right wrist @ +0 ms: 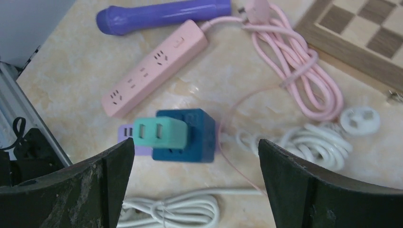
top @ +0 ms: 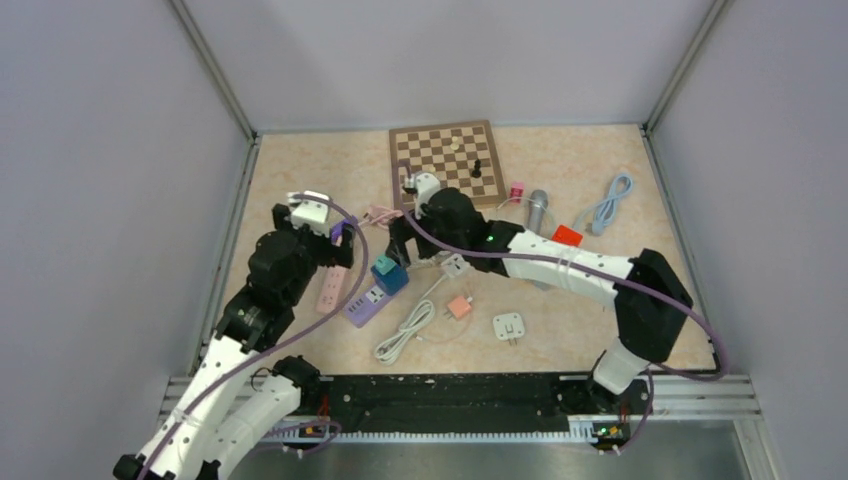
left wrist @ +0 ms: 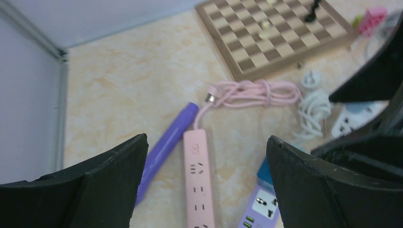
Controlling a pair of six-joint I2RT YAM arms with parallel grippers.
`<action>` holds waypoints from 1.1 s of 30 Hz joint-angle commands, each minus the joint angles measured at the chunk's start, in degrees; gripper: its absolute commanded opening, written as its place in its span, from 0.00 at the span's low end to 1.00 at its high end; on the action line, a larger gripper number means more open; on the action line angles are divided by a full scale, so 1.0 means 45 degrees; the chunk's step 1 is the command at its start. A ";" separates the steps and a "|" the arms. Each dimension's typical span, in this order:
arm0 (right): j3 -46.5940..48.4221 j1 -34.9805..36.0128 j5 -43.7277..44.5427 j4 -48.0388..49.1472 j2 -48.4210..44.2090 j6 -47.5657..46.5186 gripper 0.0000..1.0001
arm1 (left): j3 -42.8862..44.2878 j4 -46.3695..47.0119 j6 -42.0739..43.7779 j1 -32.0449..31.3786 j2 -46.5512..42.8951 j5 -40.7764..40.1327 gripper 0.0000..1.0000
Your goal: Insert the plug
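A teal plug (right wrist: 159, 133) sits in a dark blue cube adapter (right wrist: 190, 137) on the purple power strip (top: 365, 305). My right gripper (right wrist: 195, 152) is open and empty, just above them; in the top view it (top: 405, 245) hovers behind the cube (top: 390, 276). A pink power strip (left wrist: 198, 180) lies flat with its pink cable (left wrist: 256, 92) coiled behind it. My left gripper (left wrist: 206, 156) is open and empty above the pink strip, which also shows in the top view (top: 329, 292). The purple strip's socket end (left wrist: 262, 209) shows beside my left gripper.
A purple cylinder (left wrist: 168, 140) lies beside the pink strip. White coiled cables (top: 405, 335) (right wrist: 309, 145), a white plug (top: 455, 265), an orange plug (top: 460, 306) and a white adapter (top: 509, 326) lie nearby. A chessboard (top: 445, 160) lies behind; a blue cable (top: 608, 205) at the right.
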 commanded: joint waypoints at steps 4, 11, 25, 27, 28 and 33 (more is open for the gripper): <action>0.3186 0.1737 0.2206 -0.1420 0.2211 -0.1604 0.98 | 0.1263 0.1051 -0.0796 0.0053 -0.1361 -0.4228 0.99; 0.3763 0.1992 0.2412 -0.2306 0.3114 -0.2049 0.83 | 0.0799 0.2054 -0.0736 0.0062 -0.2250 -0.4991 0.99; 0.3388 0.2143 0.2063 -0.1543 0.3252 -0.3015 0.65 | 0.0560 0.1933 -0.0548 0.0053 -0.1613 -0.4938 0.99; 0.3363 0.2129 0.1879 -0.1455 0.3186 -0.2914 0.58 | 0.0532 0.1897 -0.0510 0.0057 -0.1590 -0.4938 0.99; 0.3373 0.2129 0.1835 -0.1441 0.3206 -0.2846 0.53 | 0.0528 0.1866 -0.0504 0.0055 -0.1599 -0.4955 0.99; 0.3602 0.2143 0.1562 -0.2091 0.3685 -0.2549 0.13 | 0.0448 0.1779 -0.0495 0.0057 -0.1638 -0.5073 0.99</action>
